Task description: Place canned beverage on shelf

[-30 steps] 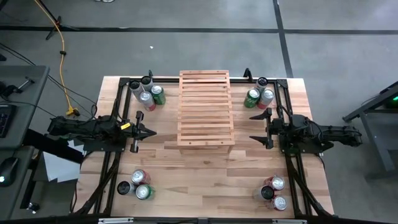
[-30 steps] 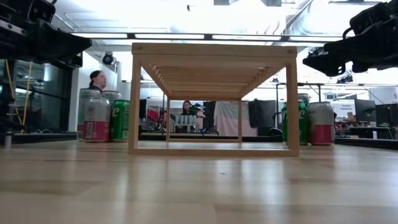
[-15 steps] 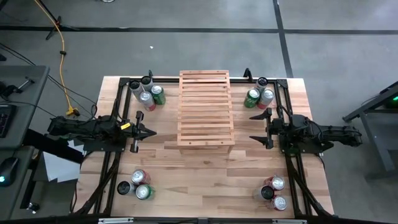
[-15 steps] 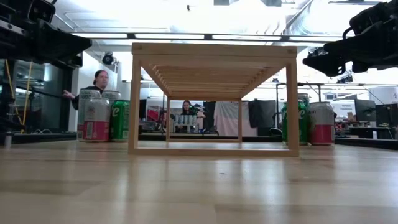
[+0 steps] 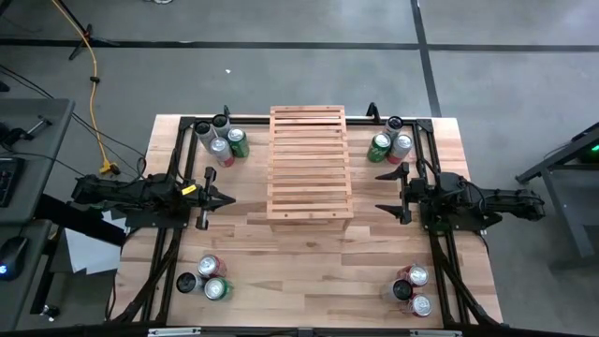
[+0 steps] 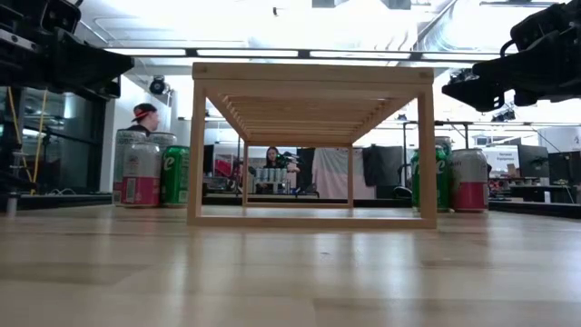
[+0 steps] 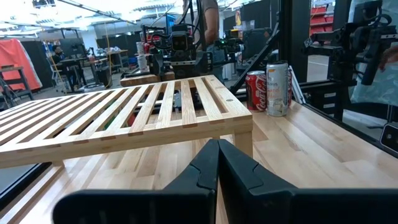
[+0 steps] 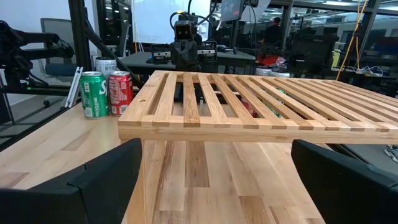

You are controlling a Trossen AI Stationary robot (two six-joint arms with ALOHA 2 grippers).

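Shelf [image 5: 310,164]: slatted rack of pale wood, standing at the middle of the tabletop [image 5: 309,271] toward its far edge, between the two arms, nothing resting on its top slats. Left gripper [image 5: 227,198]: fingers pressed shut, nothing held, tip pointing at the shelf's left side and just short of its near corner, raised above the table. Right gripper [image 5: 382,191]: fingers spread wide with nothing between them, facing the shelf's right side, apart from it, also raised. Cans, four clusters, none within either pair of jaws: far-left cluster [image 5: 221,140] beside the shelf's far left corner, green, red and silver tops, well apart from the left gripper; far-right cluster [image 5: 390,142] beside the shelf's far right corner, one green can among them, near but apart from the right gripper; near-left cluster [image 5: 205,277] by the table's front left; near-right cluster [image 5: 411,289] by the table's front right. All cans upright on the tabletop. Person [image 6: 143,114]: capped head showing in the room beyond the table, behind the far-left cans.
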